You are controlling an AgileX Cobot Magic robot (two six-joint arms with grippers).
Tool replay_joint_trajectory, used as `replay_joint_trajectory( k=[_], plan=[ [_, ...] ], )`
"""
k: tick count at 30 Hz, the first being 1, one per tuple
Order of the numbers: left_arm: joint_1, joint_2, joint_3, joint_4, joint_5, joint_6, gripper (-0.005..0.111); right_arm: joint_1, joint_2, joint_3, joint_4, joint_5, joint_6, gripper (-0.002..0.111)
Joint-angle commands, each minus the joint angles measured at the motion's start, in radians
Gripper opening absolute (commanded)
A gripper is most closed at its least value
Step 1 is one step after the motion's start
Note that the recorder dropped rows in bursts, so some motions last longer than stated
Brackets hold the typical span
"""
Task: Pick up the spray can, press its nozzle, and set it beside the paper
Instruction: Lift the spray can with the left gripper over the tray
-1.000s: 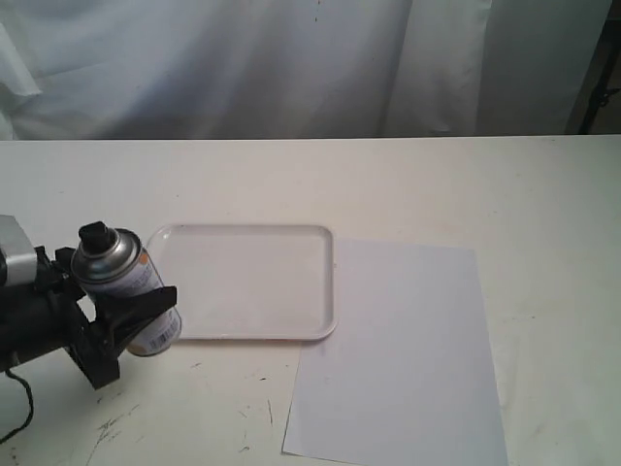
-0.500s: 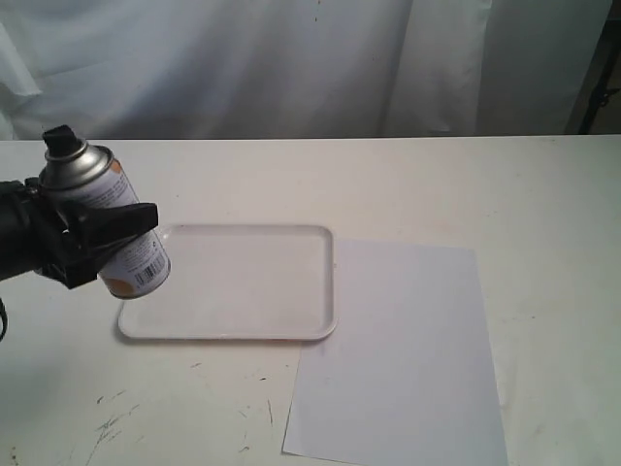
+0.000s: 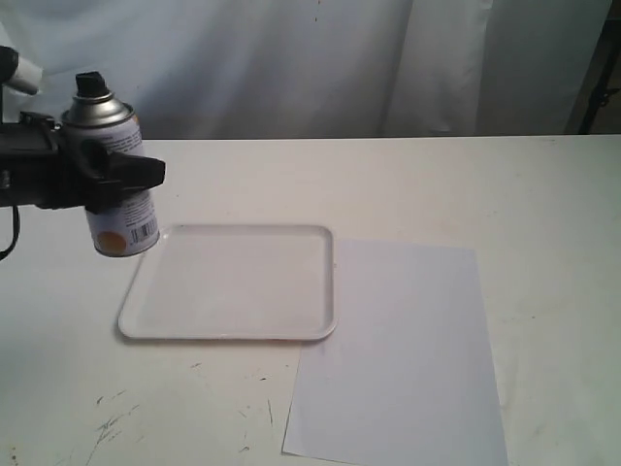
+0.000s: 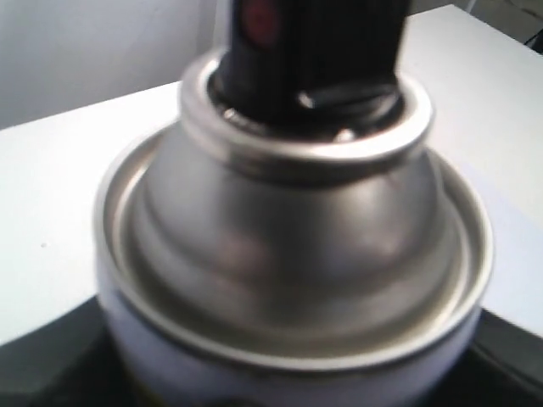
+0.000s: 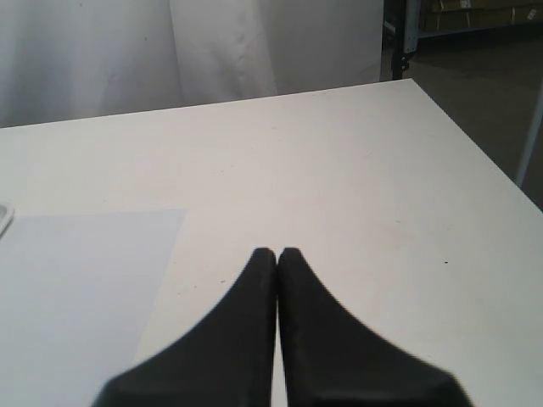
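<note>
Now, paper (image 3: 398,349): nearest thing in the exterior view; a flat white sheet on the counter (image 3: 485,184), right of the tray, one corner touching or slipped just under the tray's right edge.
Right gripper (image 5: 277,254): seen only in its own wrist view; both black fingers (image 5: 246,322) pressed together, nothing between them, over bare counter on the side of the paper away from the tray.
Tray (image 3: 233,335): white, rounded corners, raised rim, lying flat with nothing in it.
Spray can (image 3: 121,228): upright at the tray's far left corner, its base overlapping that corner in the exterior view; it looks raised off the counter, though contact cannot be judged for certain.
Left gripper (image 3: 124,175): reaches in from left of the tray, black fingers (image 3: 146,173) pinching the can around its middle, label showing below them.
Nozzle (image 3: 90,84): black button on the silver dome, uncovered, nothing touching it; close and blurred in the left wrist view.
Curtain (image 3: 291,68): pale cloth hanging beyond the tray, behind the counter's far edge.
</note>
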Motion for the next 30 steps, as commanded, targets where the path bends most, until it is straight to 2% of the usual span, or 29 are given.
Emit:
replay_joint_trajectory(
  k=[1,4,10,25,30],
  plan=[
    [-0.118,0.008,-0.07,0.035,0.147,-0.05,0.0,0.006,-0.003,0.004,-0.002,-0.001,0.001,0.0],
    [-0.191,0.079,-0.105,0.067,0.218,-0.05,0.0,0.006,-0.003,0.004,-0.002,-0.001,0.001,0.0],
    [-0.245,0.171,-0.156,0.067,0.218,-0.052,0.0,0.006,-0.003,0.004,-0.002,-0.001,0.001,0.0],
    [-0.25,0.239,-0.179,0.067,0.209,-0.018,0.0,0.006,-0.003,0.004,-0.002,-0.001,0.001,0.0],
    [-0.291,0.239,-0.179,0.067,0.199,-0.023,0.0,0.006,-0.003,0.004,-0.146,-0.036,-0.011,0.0]
  ],
)
